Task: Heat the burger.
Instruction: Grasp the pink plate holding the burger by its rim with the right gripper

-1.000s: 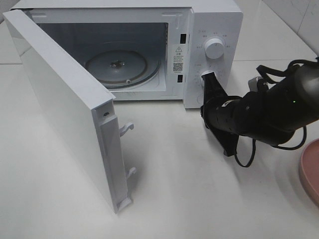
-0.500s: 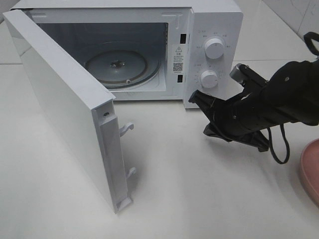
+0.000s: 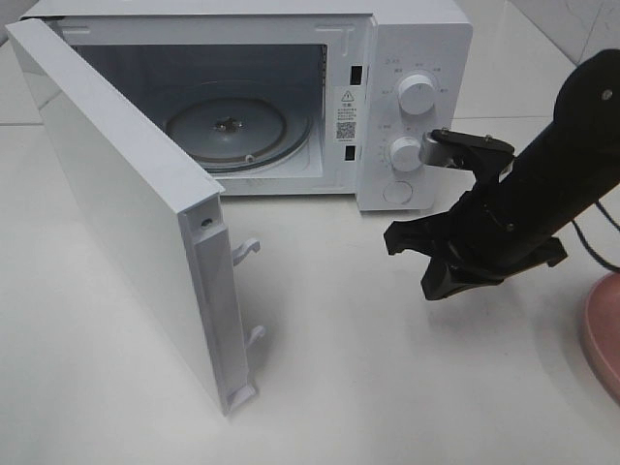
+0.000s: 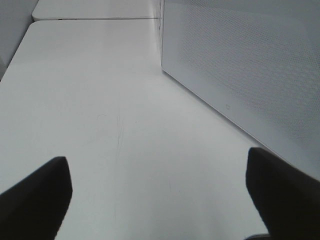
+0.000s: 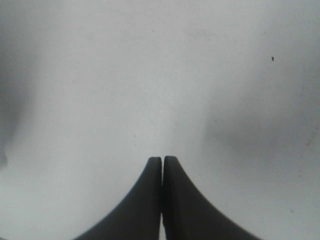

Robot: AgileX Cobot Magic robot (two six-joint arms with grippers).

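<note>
Since a second ago my right arm has left the lower knob [image 3: 406,153], where its tip was resting, and swung down and back; the microwave [image 3: 417,39], its door [image 3: 126,213] and the pink plate [image 3: 605,334] have not shifted.

From the high camera, the right tool [image 3: 395,236] hangs over the worktop [image 3: 368,387] in front of the microwave's control panel, clear of both the lower knob and the upper knob [image 3: 417,94]. The black arm rises behind it toward the right edge of the view. The door stands wide open, swung out to the left, and the glass turntable [image 3: 228,126] lies bare in the cavity. Only a slice of the plate shows at the right edge, well apart from the tool. My left arm does not show here.

From the left wrist, the left tool [image 4: 156,160] has its two dark fingers [image 4: 35,195] spread wide with nothing between them but bare worktop [image 4: 100,100]. A white panel with a fine dotted pattern [image 4: 250,75] stands just beside it; I cannot tell whether it is the door or the casing.

From the right wrist, the right tool [image 5: 162,159] has its fingers pressed flat together, gripping nothing, above plain worktop [image 5: 150,75].

I cannot place the burger: it shows in none of my views.
</note>
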